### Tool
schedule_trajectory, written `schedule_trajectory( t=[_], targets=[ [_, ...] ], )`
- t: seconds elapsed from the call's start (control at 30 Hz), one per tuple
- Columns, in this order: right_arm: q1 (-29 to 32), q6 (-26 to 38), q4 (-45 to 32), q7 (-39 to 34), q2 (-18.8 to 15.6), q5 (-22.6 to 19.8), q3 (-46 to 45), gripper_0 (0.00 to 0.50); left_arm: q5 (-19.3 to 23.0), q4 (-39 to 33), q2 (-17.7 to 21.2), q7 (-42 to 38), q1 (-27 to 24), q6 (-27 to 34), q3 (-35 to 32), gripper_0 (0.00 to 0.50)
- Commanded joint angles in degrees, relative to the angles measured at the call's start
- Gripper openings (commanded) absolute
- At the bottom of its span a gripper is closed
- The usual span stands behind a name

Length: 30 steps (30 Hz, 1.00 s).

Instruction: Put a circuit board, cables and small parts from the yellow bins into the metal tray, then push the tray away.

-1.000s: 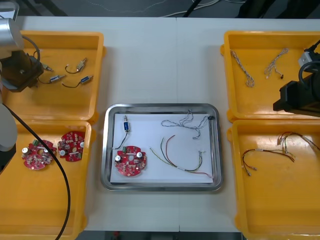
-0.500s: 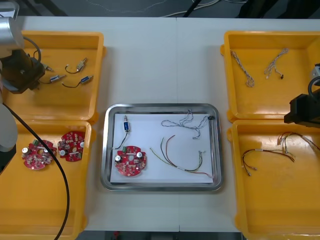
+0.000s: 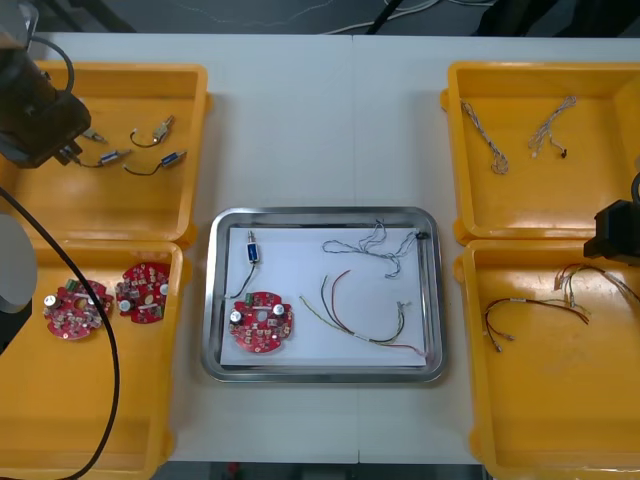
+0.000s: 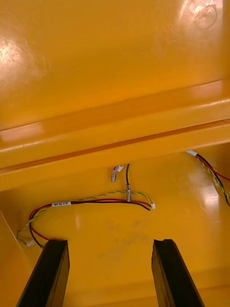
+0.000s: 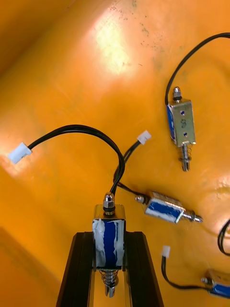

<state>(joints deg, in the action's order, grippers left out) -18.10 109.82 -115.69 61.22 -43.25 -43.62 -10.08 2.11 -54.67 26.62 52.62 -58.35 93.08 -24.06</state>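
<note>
The left claw (image 5: 109, 261) is closed on a small part (image 5: 109, 229), which is gripped upright between the two fingers (image 5: 80, 268). A black lead (image 5: 76, 132) arches from the top end of this part. The claw is positioned over the far left bin (image 3: 130, 72), near its outer side. Four loose parts (image 5: 181, 122) are seen on the bin floor beyond the fingers, each with a black lead.

The right claw (image 4: 108, 252) is spread wide, with nothing between its fingers (image 4: 45, 273). It is positioned over the near right bin (image 3: 540, 440), close to the wall nearest the far right bin (image 3: 530, 70). A red and yellow cable (image 4: 91, 201) is laid on the bin floor just beyond the fingertips and is not touched.

The tray (image 3: 325, 213) is located at the middle of the desk (image 3: 330, 120), between the bins. Four items are held in it:
- one board (image 3: 262, 322) at the near left
- one part with lead (image 3: 253, 248) at the far left
- a blue and white cable (image 3: 375, 240) at the far right
- another red and yellow cable (image 3: 365, 320) at the near right

Two boards (image 3: 76, 308) are stored side by side in the near left bin (image 3: 90, 430). Two twisted cables (image 3: 485, 135) are laid in the far right bin.
</note>
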Motion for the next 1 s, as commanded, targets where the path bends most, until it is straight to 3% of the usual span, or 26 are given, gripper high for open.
schedule_trajectory(
  t=[0.03, 0.4, 0.67, 1.0],
  targets=[
    [0.7, 0.2, -1.7, -2.4, -2.5, 0.6, -2.0, 0.5, 1.5, -7.3, 2.6, 2.5, 1.5, 4.7, 2.2, 0.0],
    [0.6, 0.2, -1.7, -2.0, -2.5, 1.0, -1.9, 0.5, 4.7, -21.5, 3.0, 5.4, 5.2, 16.3, 3.5, 0.0],
    [0.6, 0.2, -1.7, -2.0, -2.5, 1.0, -1.9, 0.5, 7.4, -31.8, 3.0, 9.4, 9.0, 16.9, 5.2, 0.0],
    [0.6, 0.2, -1.7, -2.0, -2.5, 1.0, -1.9, 0.5, 16.1, -41.5, 3.0, 10.6, 13.6, 16.9, 8.9, 0.0]
  ],
)
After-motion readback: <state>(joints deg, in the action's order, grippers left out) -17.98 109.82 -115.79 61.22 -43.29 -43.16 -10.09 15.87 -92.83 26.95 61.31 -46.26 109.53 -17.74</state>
